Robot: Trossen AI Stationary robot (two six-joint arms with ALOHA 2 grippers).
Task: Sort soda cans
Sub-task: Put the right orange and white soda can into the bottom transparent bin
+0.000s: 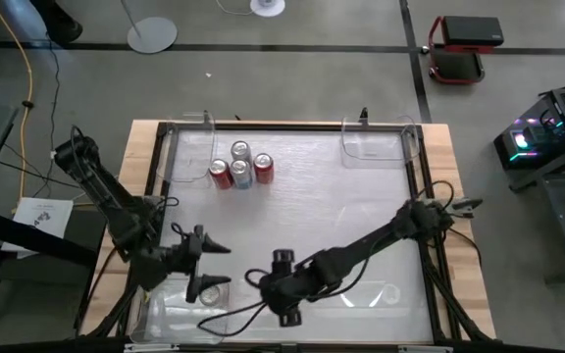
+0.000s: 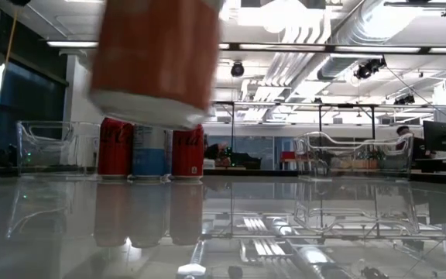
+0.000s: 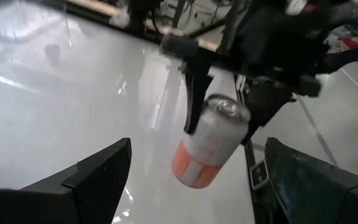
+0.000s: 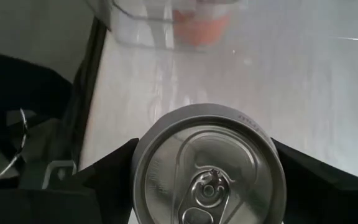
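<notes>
The right gripper (image 3: pixel 219 118) is closed on an orange-bodied can (image 3: pixel 209 149) with a silver top, one finger on each side of it; the right wrist view looks straight down on the lid (image 4: pixel 209 168) with both dark fingers pressed against its rim. The can hangs tilted and clear of the table (image 1: pixel 312 186), at the near middle of the surface, and in the low view its underside looms close to the camera (image 2: pixel 155 58). The right arm reaches in from the table's right edge, stretched low and diagonally toward the near centre (image 1: pixel 361 250). The left gripper (image 1: pixel 199 263) sits near the front left corner with its fingers spread wide and nothing between them, its arm folded back along the left side. Four more cans (image 1: pixel 240 169) stand upright in a tight cluster toward the far left of the table, some red, some silver. A clear bin (image 1: pixel 376 145) stands at the far right, another (image 2: pixel 49 143) at the far left.
</notes>
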